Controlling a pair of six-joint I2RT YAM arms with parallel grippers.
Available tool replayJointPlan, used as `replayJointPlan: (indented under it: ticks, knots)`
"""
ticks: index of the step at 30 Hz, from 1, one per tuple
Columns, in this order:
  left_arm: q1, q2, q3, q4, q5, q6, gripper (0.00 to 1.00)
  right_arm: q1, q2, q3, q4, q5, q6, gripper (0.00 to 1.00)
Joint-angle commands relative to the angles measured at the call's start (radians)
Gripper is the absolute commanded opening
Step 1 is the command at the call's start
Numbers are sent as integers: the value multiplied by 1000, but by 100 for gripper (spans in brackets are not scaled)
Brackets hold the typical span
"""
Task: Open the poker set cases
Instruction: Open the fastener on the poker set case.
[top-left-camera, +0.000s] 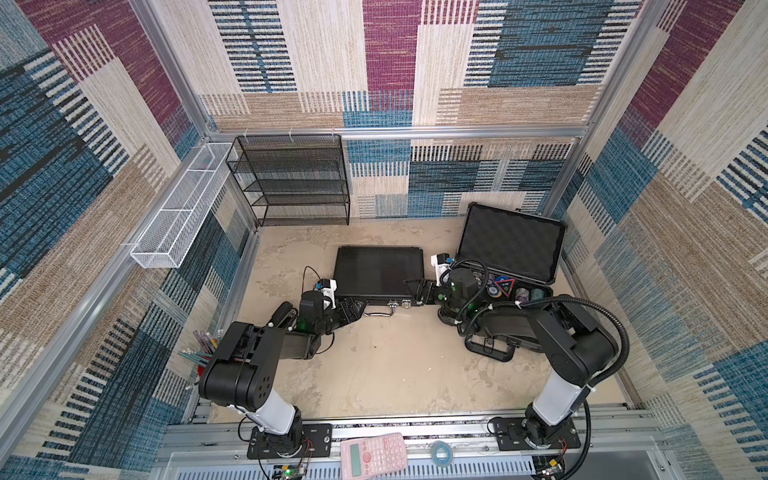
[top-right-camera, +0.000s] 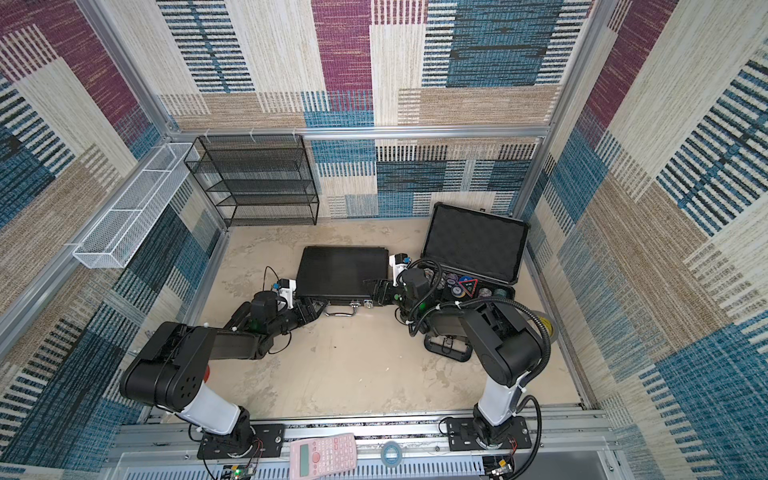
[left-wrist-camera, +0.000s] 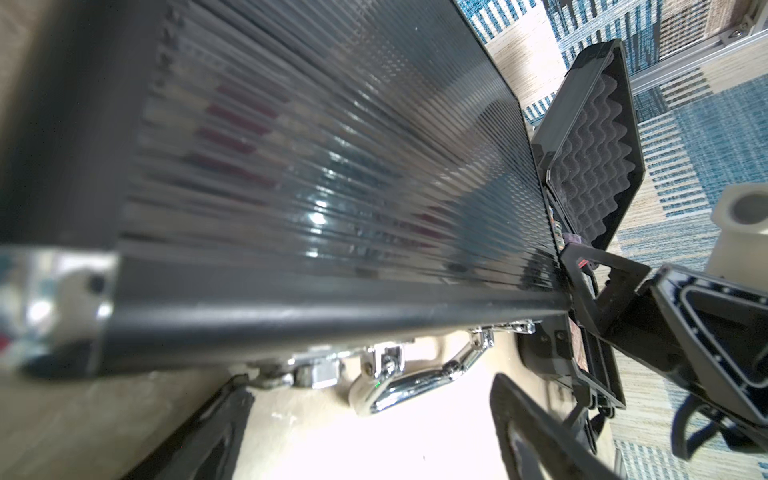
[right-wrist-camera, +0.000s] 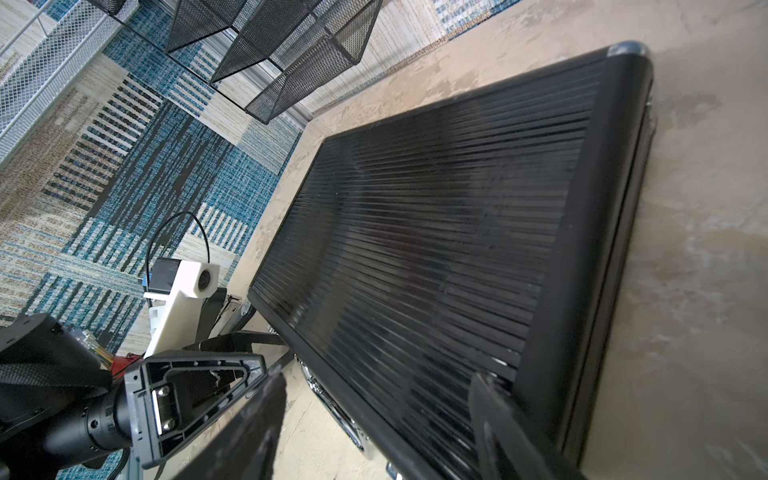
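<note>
Saw slim black ribbed case (top-left-camera: 378, 270) shut mid-table, bulkier foam-lined dark case (top-left-camera: 511, 241) open beside it. Found left gripper (top-left-camera: 355, 306) jaws spread at slim case's front; right gripper (top-left-camera: 415, 291) astride its corner, grip unclear.

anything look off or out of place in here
Nothing spilled or damaged. The pink calculator and a tape roll lie on the front rail, off the tabletop, the calculator askew to the rail. The black ribbed case is shut flat while the bulkier case stands open, which fits an unfinished job.
</note>
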Motion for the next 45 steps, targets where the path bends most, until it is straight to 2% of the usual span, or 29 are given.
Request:
replayJointPlan:
  ticks: [1, 14, 20, 25, 28, 35, 41, 45]
  knots:
    - [1, -9, -10, 73, 67, -27, 91, 2, 6, 2, -63, 36, -7, 72]
    - [21, 4, -41, 163, 92, -84, 88, 1, 4, 3, -79, 44, -12, 73]
    - [26, -37, -40, 26, 9, -58, 87, 4, 4, 9, -95, 53, -18, 74]
    - [36, -101, -28, -140, -73, -13, 92, 4, 6, 11, -101, 57, -20, 74]
    - [42, -112, -16, -163, -79, 16, 95, 3, 12, 15, -103, 54, -23, 75]
    - [81, -20, 4, -30, 35, 30, 96, 4, 12, 23, -112, 58, -26, 75]
    - [118, 99, -13, 192, 173, -33, 95, 3, 8, 26, -126, 67, -34, 75]
    - [123, 151, -24, 273, 209, -66, 94, 4, 12, 33, -132, 67, -34, 76]
